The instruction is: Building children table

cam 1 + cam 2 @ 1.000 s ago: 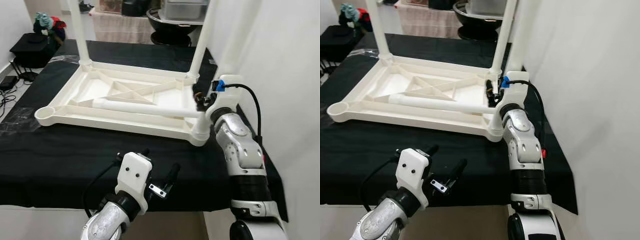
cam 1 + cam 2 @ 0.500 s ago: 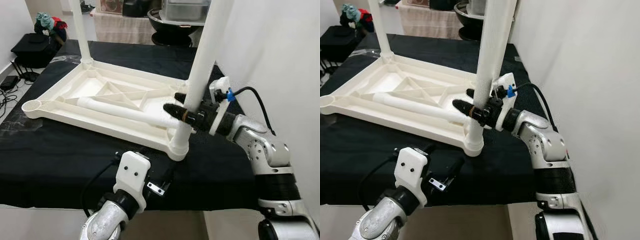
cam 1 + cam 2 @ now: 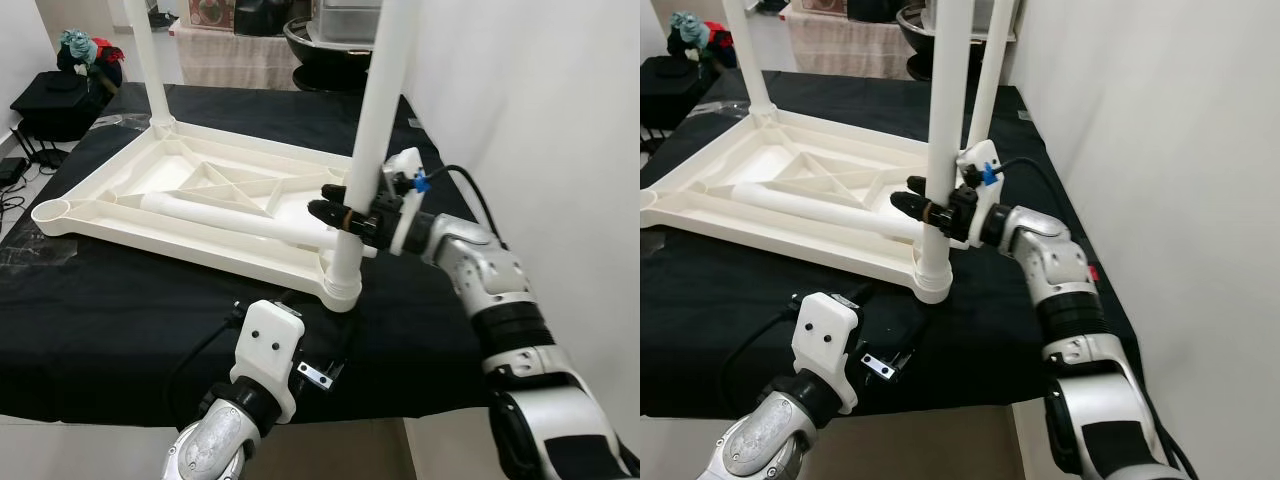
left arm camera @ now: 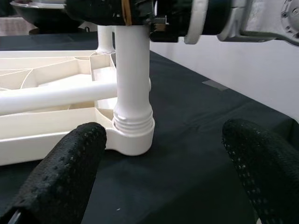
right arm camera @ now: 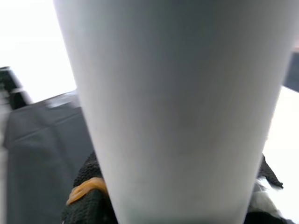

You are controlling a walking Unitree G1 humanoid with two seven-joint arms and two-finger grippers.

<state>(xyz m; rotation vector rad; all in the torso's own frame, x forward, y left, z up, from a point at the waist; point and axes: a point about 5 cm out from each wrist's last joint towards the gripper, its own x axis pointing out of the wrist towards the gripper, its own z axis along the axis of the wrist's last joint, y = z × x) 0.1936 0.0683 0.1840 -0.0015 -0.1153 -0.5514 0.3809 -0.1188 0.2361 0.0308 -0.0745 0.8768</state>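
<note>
A white plastic children's table (image 3: 150, 235) lies upside down on a black cloth. White legs stand at its far left corner (image 3: 145, 60) and its near right corner (image 3: 375, 110), with another behind (image 3: 990, 80). One loose leg (image 3: 230, 215) lies across the underside. The near left socket (image 3: 50, 213) holds no leg. My right gripper (image 3: 335, 203) is shut on the near right leg, just above its socket (image 4: 133, 135). My left gripper (image 4: 163, 154) hangs open low at the cloth's front edge, facing that socket, holding nothing.
A white wall (image 3: 560, 120) runs close along the right side. A black bag with toys on it (image 3: 60, 95) sits at the far left, cables (image 3: 10, 175) lie on the floor there, and a black basin (image 3: 330, 30) stands behind. The cloth's front edge (image 3: 100, 415) is near me.
My right gripper has swung round and shut on the near right leg. That leg now stands straighter, and the table's near right corner has slid left and towards me.
</note>
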